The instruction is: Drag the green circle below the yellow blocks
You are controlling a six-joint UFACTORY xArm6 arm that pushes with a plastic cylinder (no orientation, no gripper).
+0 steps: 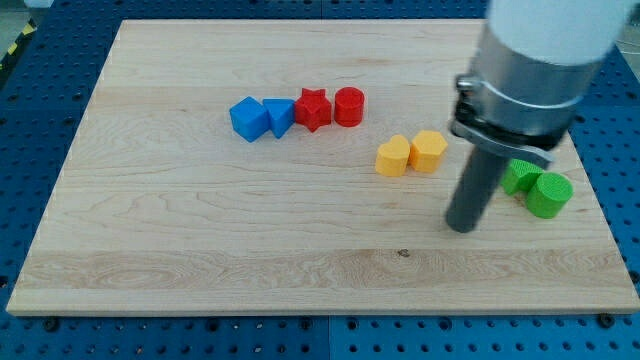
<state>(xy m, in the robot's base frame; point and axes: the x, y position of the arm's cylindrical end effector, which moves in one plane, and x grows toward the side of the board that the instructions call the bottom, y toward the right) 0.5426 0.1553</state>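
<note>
The green circle (pixel 549 194) sits near the board's right edge, touching a second green block (pixel 519 177) on its upper left, which is partly hidden by the arm. Two yellow blocks, one (pixel 393 156) on the left and one (pixel 429 150) on the right, lie side by side right of the board's middle. My tip (pixel 461 226) rests on the board, left of the green circle and below and to the right of the yellow blocks. It touches no block.
A blue cube (pixel 248 119) and a blue block (pixel 279 116) lie next to a red star (pixel 313 109) and a red circle (pixel 349 106) in a row at upper middle. The wooden board (pixel 200 230) sits on a blue perforated table.
</note>
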